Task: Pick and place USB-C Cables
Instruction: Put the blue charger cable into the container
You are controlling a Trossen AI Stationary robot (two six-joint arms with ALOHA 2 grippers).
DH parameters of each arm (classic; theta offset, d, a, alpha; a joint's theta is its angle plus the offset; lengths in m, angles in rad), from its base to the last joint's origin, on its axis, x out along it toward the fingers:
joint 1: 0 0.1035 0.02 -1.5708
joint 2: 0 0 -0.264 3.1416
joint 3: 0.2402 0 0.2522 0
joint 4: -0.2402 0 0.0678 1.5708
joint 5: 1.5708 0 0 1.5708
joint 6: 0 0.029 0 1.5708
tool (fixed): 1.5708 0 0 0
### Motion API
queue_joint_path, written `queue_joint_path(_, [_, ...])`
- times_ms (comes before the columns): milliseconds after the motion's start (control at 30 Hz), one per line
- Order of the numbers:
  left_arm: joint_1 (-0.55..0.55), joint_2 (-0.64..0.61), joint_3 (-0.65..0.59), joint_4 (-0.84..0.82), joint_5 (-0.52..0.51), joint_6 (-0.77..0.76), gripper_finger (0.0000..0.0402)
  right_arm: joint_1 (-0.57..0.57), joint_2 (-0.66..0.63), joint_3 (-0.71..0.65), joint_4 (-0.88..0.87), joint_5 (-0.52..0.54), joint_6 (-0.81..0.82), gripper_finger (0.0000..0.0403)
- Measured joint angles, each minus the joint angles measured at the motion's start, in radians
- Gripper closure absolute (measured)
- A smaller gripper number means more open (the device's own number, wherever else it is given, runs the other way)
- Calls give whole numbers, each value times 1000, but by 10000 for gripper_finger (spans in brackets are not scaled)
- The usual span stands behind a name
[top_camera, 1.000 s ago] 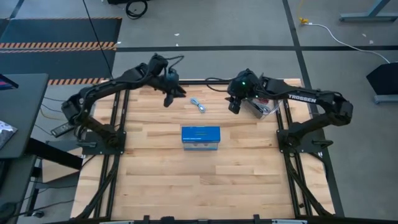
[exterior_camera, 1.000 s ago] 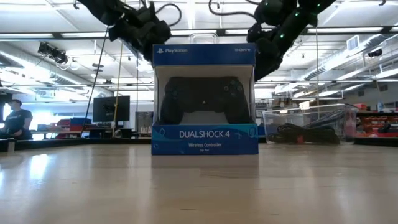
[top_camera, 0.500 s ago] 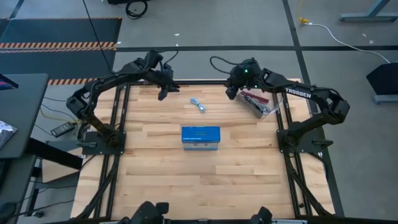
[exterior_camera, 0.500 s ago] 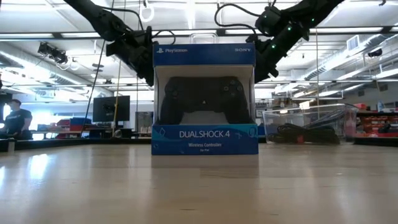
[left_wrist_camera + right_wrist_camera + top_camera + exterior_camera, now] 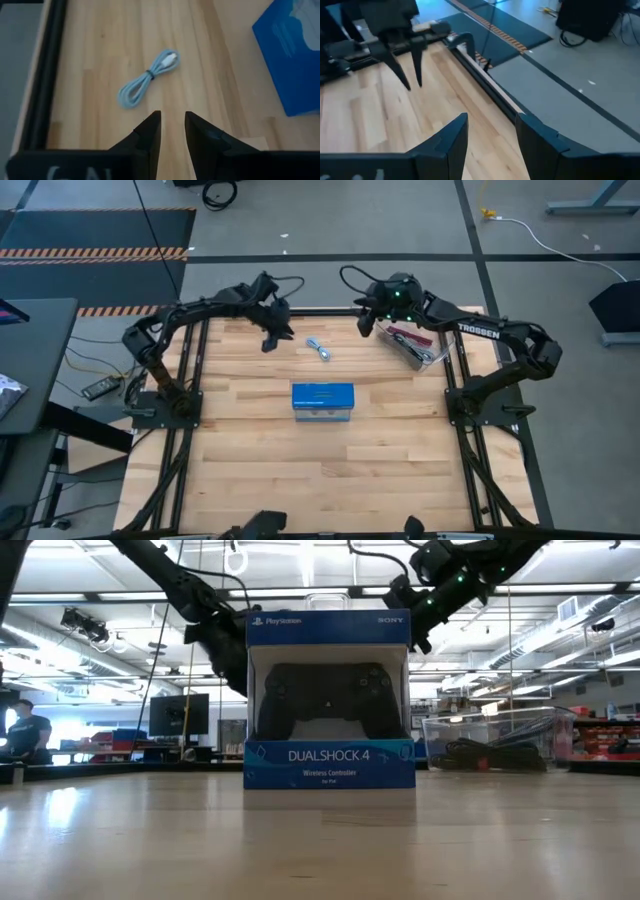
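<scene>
A pale blue-white USB-C cable (image 5: 320,350), tied in a small bundle, lies flat on the wooden table near the far edge; it also shows in the left wrist view (image 5: 147,79). My left gripper (image 5: 272,340) hangs above the table to the cable's left, slanting down toward it, open with nothing between its fingers (image 5: 172,116). My right gripper (image 5: 366,322) hovers at the far edge, between the cable and the clear bin (image 5: 415,346), open and empty (image 5: 490,120). More cables, dark and red, lie in the bin.
A blue controller box (image 5: 323,401) stands at the table's middle, nearer than the cable (image 5: 330,700). The clear bin sits at the far right (image 5: 490,740). A black frame rail (image 5: 42,75) runs along the table's far edge. Bare wood spreads over the near half.
My left gripper has sunk toward the table and rolled, staying to the left of the pale cable. My right gripper has drawn away from the bin toward the far edge and tipped up toward level. The cable has not moved.
</scene>
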Motion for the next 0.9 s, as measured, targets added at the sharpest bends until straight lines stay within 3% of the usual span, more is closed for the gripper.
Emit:
queue_joint_path(100, [-65, 13, 0, 10, -81, 0, 313, 22, 0, 0, 11, 0, -31, 232])
queue_joint_path(200, [-138, 30, 3, 11, -231, -10, 311, 38, 0, 0, 37, 0, -72, 232])
queue_joint_path(400, [-219, 59, 3, -4, -517, -52, 262, 58, 0, 0, 90, 0, -183, 232])
queue_joint_path(700, [-257, 50, 8, -11, -560, -52, 172, 55, 0, 0, 39, -56, -252, 232])
queue_joint_path(900, [-287, 91, 131, -69, -463, -5, 179, 55, 0, 0, 1, -123, -268, 232])
